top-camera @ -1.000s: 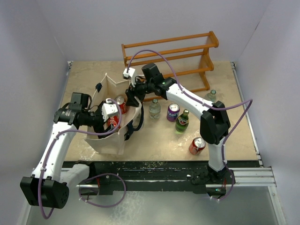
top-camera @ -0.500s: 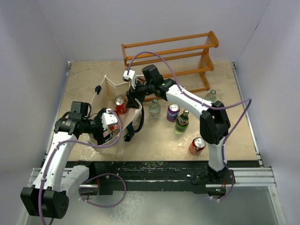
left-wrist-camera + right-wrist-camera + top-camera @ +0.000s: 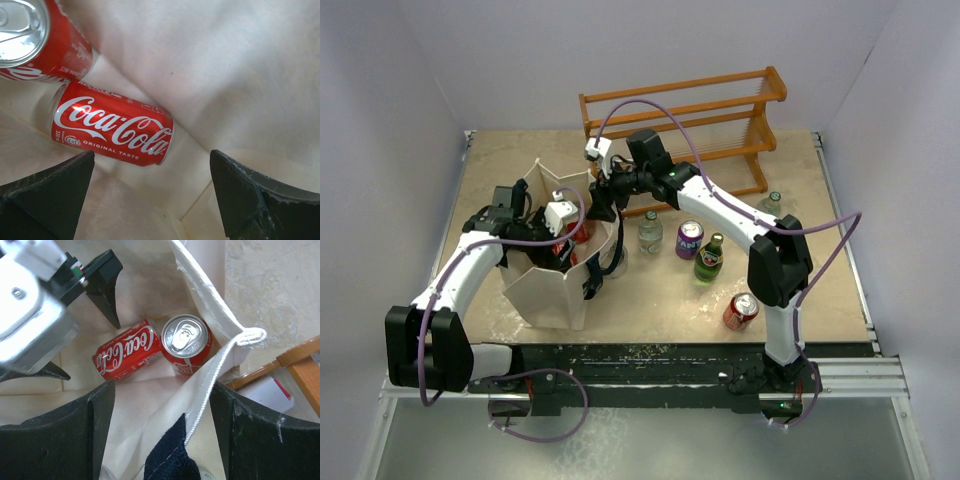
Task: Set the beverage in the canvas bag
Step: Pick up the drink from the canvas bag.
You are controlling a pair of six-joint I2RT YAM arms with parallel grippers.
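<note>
Bright, even light; soft shadows, near gripper edges blurred.

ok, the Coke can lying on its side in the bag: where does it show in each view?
Top external: red shows inside the canvas bag, but I cannot tell which can it is.
Left wrist: the lying Coke can is left of centre, logo facing the camera.
Right wrist: left of centre, on the bag floor.
Shared landmark: the upright can with the silver top, right beside it in both wrist views.
</note>
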